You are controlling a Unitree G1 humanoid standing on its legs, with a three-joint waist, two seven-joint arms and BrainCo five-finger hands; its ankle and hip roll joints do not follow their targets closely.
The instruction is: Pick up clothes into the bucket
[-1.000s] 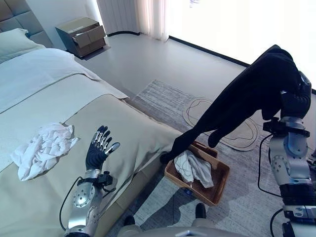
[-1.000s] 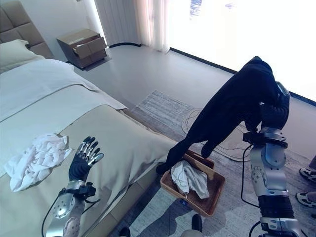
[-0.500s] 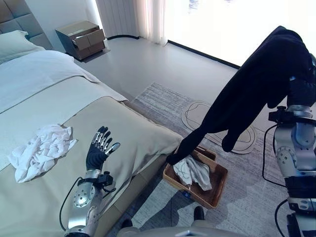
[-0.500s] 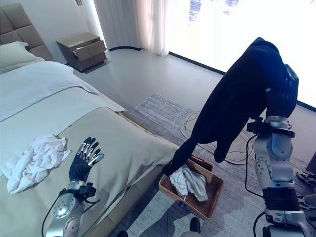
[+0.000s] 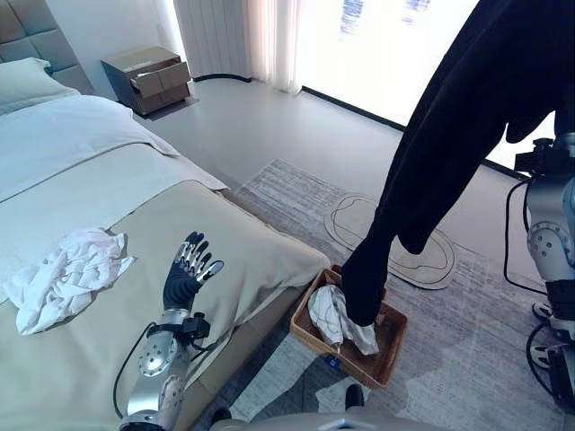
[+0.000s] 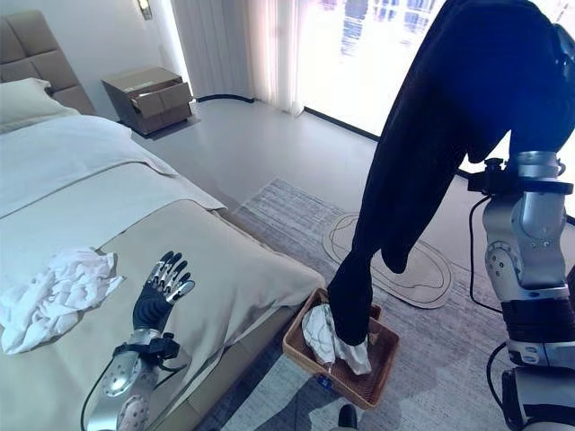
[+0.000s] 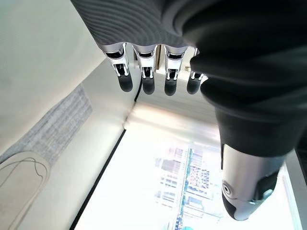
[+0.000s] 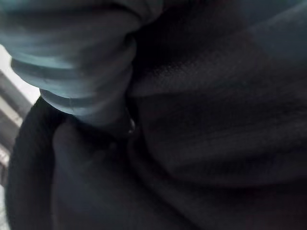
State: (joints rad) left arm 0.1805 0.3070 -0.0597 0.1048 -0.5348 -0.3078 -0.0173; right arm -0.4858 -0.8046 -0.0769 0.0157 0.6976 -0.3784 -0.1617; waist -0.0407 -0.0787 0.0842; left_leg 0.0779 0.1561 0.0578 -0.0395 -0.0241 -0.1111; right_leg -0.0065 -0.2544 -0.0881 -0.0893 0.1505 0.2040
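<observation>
One garment over the basket

We hold the black trousers [image 6: 422, 144] high on our right arm, that hand hidden in cloth, one leg hanging straight into the basket [image 6: 377, 377]; our left hand [image 6: 157, 292] hovers open beside the white cloth [image 6: 54, 296] on the bed [image 6: 243, 260].

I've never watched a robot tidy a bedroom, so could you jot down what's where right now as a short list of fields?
Held item: long black garment, hanging from the raised right arm, lower end in the basket
Basket: brown woven basket on the grey rug beside the bed, white cloth inside
Left hand: fingers straight, empty, above the beige bed cover
On bed: crumpled white garment
Right hand: fingers hidden in the black fabric
</observation>
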